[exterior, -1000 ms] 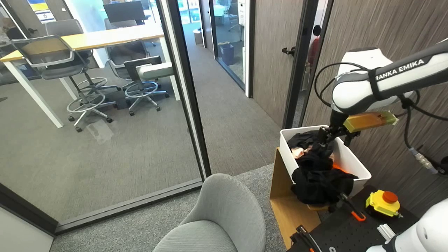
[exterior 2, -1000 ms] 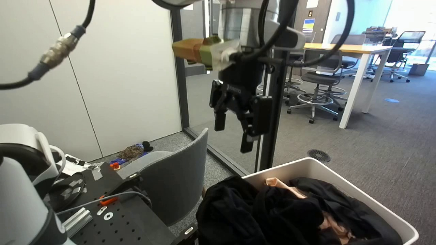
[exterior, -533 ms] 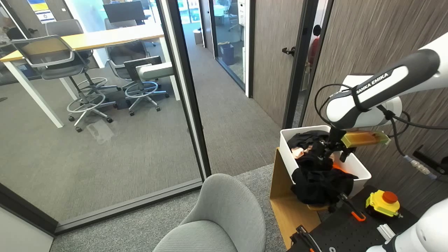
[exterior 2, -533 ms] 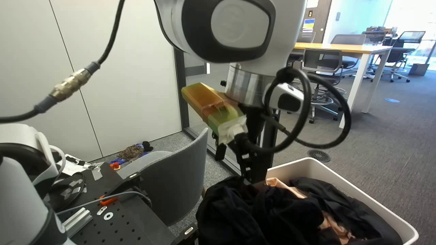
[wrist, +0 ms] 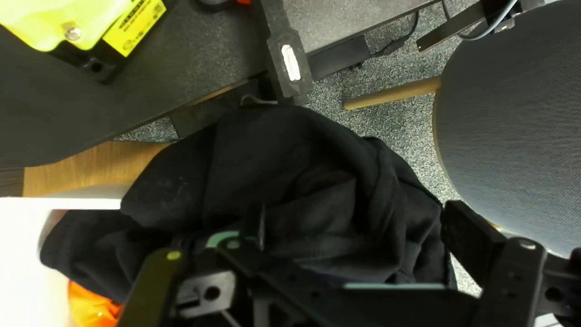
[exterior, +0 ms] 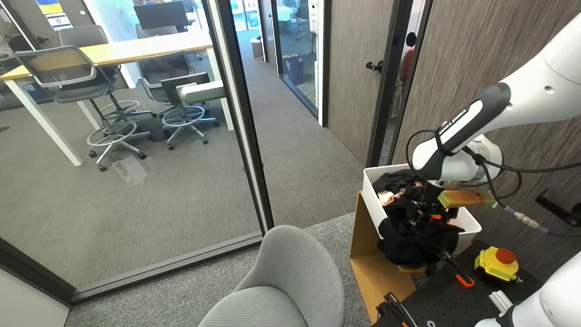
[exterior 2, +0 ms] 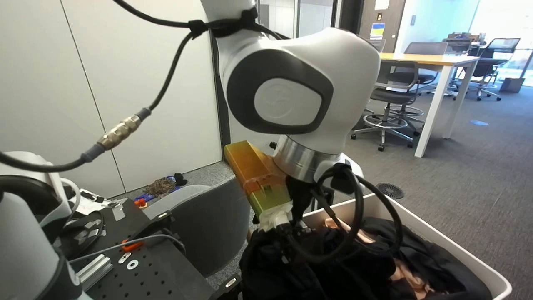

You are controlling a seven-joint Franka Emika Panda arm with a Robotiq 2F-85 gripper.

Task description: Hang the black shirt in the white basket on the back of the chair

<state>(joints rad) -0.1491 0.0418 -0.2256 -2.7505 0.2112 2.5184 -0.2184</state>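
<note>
The black shirt (exterior: 406,247) hangs over the near end of the white basket (exterior: 371,200), in a crumpled heap. It fills the middle of the wrist view (wrist: 290,168) and shows in an exterior view (exterior 2: 283,277). My gripper (wrist: 358,227) points down over the shirt, jaws wide apart, with folds of black cloth between and below the fingers (wrist: 472,234). I cannot tell whether the fingertips touch the cloth. In an exterior view the gripper is partly hidden by the arm, cable and cloth. The grey chair (exterior: 302,259) stands beside the basket; its back also shows in the wrist view (wrist: 508,122).
Peach cloth (exterior 2: 406,275) and orange cloth (wrist: 93,309) lie in the basket. The basket stands on a wooden stand (exterior: 376,281). A black perforated table (exterior: 447,299) with a yellow emergency stop (exterior: 495,263) is close by. A framed glass wall (exterior: 245,136) stands behind the chair.
My gripper has come down from above the basket to the black shirt, moving toward the basket's near end. It stays open. The shirt, basket and chair have not visibly moved.
</note>
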